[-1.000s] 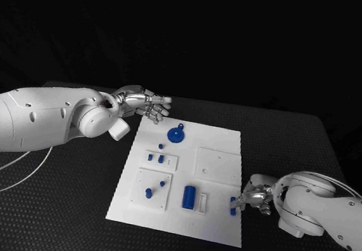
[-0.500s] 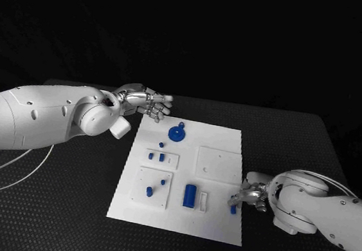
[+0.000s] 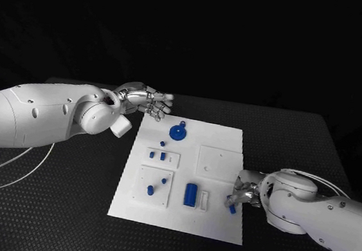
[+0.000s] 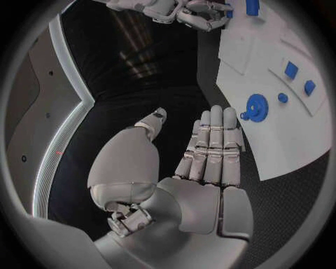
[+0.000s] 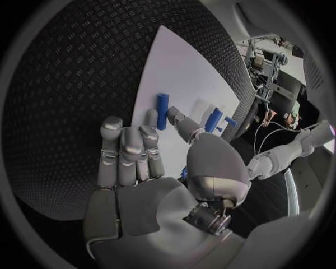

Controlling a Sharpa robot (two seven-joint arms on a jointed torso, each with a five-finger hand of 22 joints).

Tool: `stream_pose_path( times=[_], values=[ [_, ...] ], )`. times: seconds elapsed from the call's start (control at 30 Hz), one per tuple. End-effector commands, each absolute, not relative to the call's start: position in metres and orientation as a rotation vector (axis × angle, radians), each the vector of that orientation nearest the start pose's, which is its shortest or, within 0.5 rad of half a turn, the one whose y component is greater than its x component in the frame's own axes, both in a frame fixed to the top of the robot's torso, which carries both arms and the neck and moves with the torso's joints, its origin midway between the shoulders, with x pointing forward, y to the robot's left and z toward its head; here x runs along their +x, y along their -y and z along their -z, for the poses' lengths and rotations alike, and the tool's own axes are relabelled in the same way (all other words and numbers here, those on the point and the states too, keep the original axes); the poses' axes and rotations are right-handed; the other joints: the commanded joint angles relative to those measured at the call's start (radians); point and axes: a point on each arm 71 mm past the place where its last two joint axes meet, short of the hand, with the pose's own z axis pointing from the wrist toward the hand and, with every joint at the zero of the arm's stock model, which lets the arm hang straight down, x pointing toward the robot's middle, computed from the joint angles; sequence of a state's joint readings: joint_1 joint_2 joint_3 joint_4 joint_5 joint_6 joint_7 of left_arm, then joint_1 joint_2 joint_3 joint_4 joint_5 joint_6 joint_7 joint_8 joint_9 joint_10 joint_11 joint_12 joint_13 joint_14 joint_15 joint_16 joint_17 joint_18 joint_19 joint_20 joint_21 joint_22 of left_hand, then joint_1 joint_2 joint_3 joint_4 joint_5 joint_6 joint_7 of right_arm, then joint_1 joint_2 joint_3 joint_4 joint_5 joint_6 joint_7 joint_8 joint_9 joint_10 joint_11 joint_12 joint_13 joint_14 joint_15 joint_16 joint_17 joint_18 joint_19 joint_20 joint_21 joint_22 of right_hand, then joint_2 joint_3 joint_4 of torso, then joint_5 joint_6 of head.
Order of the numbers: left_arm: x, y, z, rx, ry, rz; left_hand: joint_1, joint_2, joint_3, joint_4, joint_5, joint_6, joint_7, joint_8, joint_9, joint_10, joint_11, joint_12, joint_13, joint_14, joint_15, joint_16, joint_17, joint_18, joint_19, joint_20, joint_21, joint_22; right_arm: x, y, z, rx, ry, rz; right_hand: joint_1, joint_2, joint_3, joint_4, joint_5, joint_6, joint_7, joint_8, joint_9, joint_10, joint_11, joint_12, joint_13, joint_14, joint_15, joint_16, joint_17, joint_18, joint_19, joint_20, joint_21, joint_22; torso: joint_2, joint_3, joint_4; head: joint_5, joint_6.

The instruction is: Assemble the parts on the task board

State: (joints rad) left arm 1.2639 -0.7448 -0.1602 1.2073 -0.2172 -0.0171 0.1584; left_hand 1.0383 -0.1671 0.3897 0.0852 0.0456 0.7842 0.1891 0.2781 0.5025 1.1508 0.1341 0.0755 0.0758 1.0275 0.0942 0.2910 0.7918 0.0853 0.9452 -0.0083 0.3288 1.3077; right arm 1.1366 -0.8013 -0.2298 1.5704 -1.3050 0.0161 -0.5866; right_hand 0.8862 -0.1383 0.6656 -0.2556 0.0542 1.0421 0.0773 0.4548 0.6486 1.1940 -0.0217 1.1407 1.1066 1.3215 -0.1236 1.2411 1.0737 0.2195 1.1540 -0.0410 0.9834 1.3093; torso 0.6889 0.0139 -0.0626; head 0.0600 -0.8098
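The white task board [image 3: 212, 222] lies in the middle of the table. On it are a blue gear [image 3: 177, 132] near the far end, a blue cylinder [image 3: 190, 194] near the front, and several small blue pieces on the left side. A short blue peg [image 3: 232, 207] lies by the board's right edge. My right hand [image 3: 244, 194] hovers at that edge, around the peg [image 5: 162, 110], thumb and bent fingers closing on it. My left hand [image 3: 146, 102] is off the board's far left corner, flat and open [image 4: 206, 157], with the gear [image 4: 255, 107] to its side.
The black textured table [image 3: 56, 196] surrounds the board. A white cable [image 3: 4, 174] loops on the table under my left arm. A raised white square plate [image 3: 219, 166] sits on the board's right half.
My right hand and forearm have slid a little leftward, onto the board's right edge by the blue peg. The left hand has barely moved.
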Motion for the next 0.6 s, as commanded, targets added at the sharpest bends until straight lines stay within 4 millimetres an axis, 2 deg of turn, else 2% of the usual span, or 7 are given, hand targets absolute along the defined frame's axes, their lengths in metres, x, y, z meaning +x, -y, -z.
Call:
stream_pose_path(
  times=[0.03,0.2,0.37,0.5,0.53,0.6],
  values=[
    [0.5304,-0.2398,0.2176,-0.918,-1.846,1.324,0.010,0.000,-0.001,0.007,0.004,0.001,0.005,0.001,0.000,0.001,0.005,0.000,0.001,-0.005,-0.003,-0.001,0.001,0.030,-0.006,0.000,0.003,0.023,0.4083,0.1963,0.3246,-0.180,-2.378,-0.125,0.009,-0.006,0.006,0.000,-0.006,-0.003,0.007,-0.148,-0.035,0.005,-0.004,-0.007,0.001,0.001,-0.002,0.001,-0.002,0.042,-0.003,0.005,0.007,0.006,0.000,0.0003,-0.0003,0.002,-0.001],
    [0.5300,-0.2412,0.2177,-0.917,-1.849,1.320,0.009,0.000,-0.003,0.010,0.004,0.000,0.005,0.001,0.000,0.000,0.005,0.000,0.001,-0.005,-0.003,-0.002,0.001,0.030,-0.007,0.000,0.003,0.023,0.4063,0.1923,0.3252,-0.233,-2.368,-0.114,-0.006,-0.030,0.010,0.015,-0.006,-0.005,0.008,-0.151,-0.035,0.004,-0.002,-0.010,0.001,0.001,0.000,-0.001,-0.004,0.042,-0.002,0.009,0.006,0.004,0.000,0.0003,-0.0002,0.003,-0.003],
    [0.5297,-0.2414,0.2176,-0.910,-1.851,1.316,0.009,0.000,-0.004,0.012,0.004,0.000,0.005,0.001,0.000,0.000,0.005,0.000,0.001,-0.006,-0.003,-0.002,0.001,0.030,-0.007,0.000,0.004,0.023,0.4042,0.1893,0.3238,-0.284,-2.343,-0.103,-0.025,-0.078,0.023,0.055,-0.006,-0.019,0.013,-0.162,-0.037,0.001,0.002,-0.013,0.002,0.001,0.002,-0.005,-0.008,0.042,-0.001,0.010,0.003,0.001,0.000,-0.0006,-0.0007,0.003,-0.004],
    [0.5295,-0.2417,0.2177,-0.909,-1.853,1.315,0.010,0.000,-0.004,0.012,0.004,0.000,0.005,0.001,0.000,0.000,0.005,0.000,0.001,-0.006,-0.003,-0.002,0.001,0.030,-0.007,0.000,0.004,0.023,0.4016,0.1890,0.3244,-0.292,-2.356,-0.105,-0.023,-0.110,0.047,0.089,-0.005,-0.043,0.021,-0.180,-0.045,-0.005,0.009,-0.015,0.004,0.002,0.008,-0.007,-0.011,0.042,-0.002,0.008,0.001,-0.001,0.000,0.0003,-0.0003,0.003,-0.006],
    [0.5295,-0.2421,0.2177,-0.909,-1.852,1.314,0.010,0.000,-0.004,0.013,0.004,0.000,0.005,0.001,0.000,0.000,0.005,0.000,0.001,-0.006,-0.003,-0.002,0.001,0.030,-0.007,0.000,0.004,0.023,0.4005,0.1890,0.3245,-0.289,-2.364,-0.109,-0.015,-0.116,0.061,0.096,-0.005,-0.049,0.024,-0.186,-0.049,-0.006,0.012,-0.015,0.005,0.002,0.010,-0.008,-0.011,0.042,-0.002,0.008,0.000,-0.002,0.000,0.0005,-0.0001,0.004,-0.007],
    [0.5294,-0.2425,0.2177,-0.910,-1.852,1.313,0.010,0.000,-0.004,0.013,0.004,0.000,0.005,0.001,0.000,0.000,0.005,0.000,0.001,-0.006,-0.003,-0.002,0.001,0.030,-0.007,0.000,0.004,0.023,0.3994,0.1890,0.3246,-0.280,-2.372,-0.116,-0.001,-0.106,0.079,0.097,0.006,-0.055,0.027,-0.192,-0.055,-0.006,0.015,-0.015,0.006,0.002,0.013,-0.009,-0.012,0.042,-0.003,0.008,-0.001,-0.002,-0.001,0.0006,-0.0007,0.006,-0.009]
  ],
)
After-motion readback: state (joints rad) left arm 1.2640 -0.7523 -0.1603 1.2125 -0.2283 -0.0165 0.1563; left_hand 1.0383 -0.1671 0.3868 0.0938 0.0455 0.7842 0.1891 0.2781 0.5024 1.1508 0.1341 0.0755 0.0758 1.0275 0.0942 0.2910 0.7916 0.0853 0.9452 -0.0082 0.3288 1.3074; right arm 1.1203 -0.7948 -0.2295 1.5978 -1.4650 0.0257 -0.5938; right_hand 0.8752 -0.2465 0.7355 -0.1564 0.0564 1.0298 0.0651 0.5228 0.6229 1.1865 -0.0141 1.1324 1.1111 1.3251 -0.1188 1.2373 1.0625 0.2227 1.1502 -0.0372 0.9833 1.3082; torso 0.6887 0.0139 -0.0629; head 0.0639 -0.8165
